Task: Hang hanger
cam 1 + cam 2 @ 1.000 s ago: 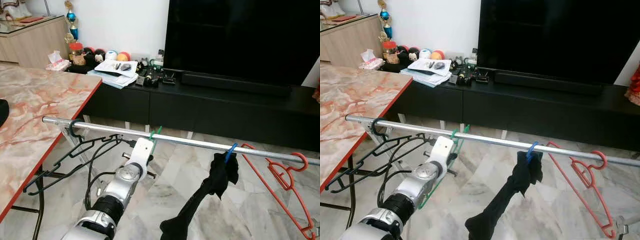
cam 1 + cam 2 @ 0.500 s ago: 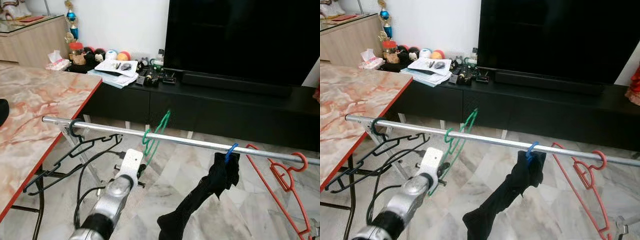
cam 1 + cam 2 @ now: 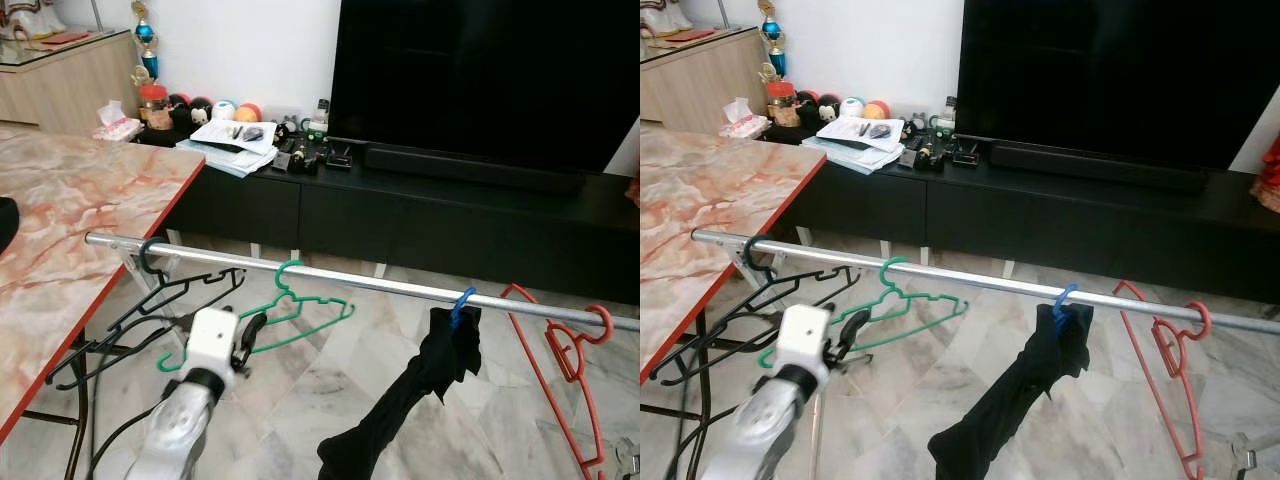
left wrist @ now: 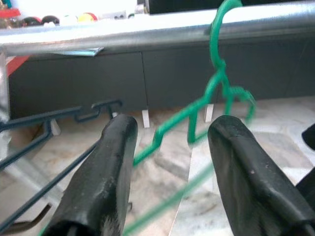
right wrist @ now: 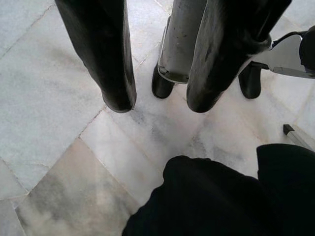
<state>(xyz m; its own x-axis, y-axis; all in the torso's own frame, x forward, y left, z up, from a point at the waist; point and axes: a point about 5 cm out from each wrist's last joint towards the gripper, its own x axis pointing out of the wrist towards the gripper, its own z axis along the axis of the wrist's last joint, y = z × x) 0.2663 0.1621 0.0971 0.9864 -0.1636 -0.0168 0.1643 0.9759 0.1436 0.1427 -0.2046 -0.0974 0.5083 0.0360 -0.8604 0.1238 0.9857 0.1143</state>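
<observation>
A green hanger point(image 3: 300, 312) hangs by its hook on the silver rail point(image 3: 390, 285), between a black hanger point(image 3: 150, 300) and a blue hook carrying a black garment point(image 3: 440, 360). My left gripper point(image 3: 246, 333) is just below and to the left of the green hanger, open. In the left wrist view the gripper point(image 4: 172, 129) has its fingers point(image 4: 115, 147) spread wide, with the green hanger point(image 4: 216, 83) beyond them and its lower bar passing loosely between them. My right gripper point(image 5: 160, 104) hangs open over the marble floor, above black cloth point(image 5: 216, 196).
A red hanger point(image 3: 560, 350) hangs at the rail's right end. The marble table point(image 3: 70, 200) with its red edge stands close on the left. A low black TV console point(image 3: 450, 205) with clutter runs behind the rail. A rack leg point(image 5: 179, 39) stands by the right gripper.
The left arm has drawn back and to the left, away from the rail. The green hanger has left its grip and swung round broadside, hanging freely on the rail.
</observation>
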